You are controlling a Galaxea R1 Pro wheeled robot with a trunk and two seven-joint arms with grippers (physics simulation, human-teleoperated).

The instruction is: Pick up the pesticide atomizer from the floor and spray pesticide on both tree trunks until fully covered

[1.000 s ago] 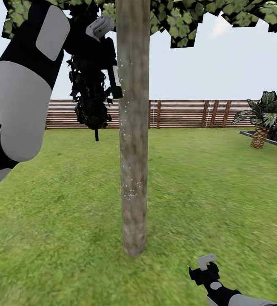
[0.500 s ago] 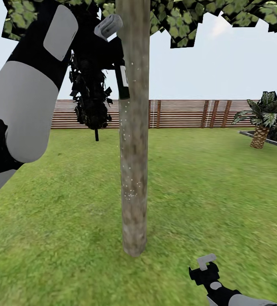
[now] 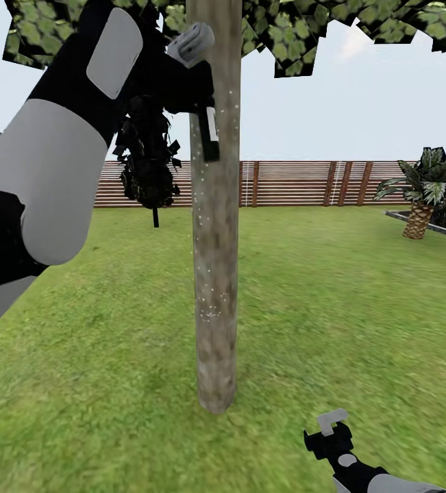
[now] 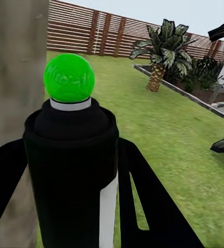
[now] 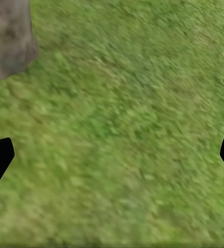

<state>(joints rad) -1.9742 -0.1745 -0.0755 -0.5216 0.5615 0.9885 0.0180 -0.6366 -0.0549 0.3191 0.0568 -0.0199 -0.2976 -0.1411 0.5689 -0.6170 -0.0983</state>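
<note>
Here, upper left, the left gripper's (image 4: 70, 206) jaws clamp the pesticide atomizer (image 4: 70, 170) beside the tree trunk (image 3: 214, 205), while the right gripper's (image 5: 112, 155) jaws gape wide over grass (image 5: 122, 103)

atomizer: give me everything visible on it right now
The pesticide atomizer is a dark, matte cylindrical bottle with a rounded shoulder, a pale collar and a glossy green ball on top; a white strip runs down its side. The left gripper is shut on it, black fingers flanking the body. In the head view it is raised high, right against the tree trunk, which is dotted with white specks.
</note>
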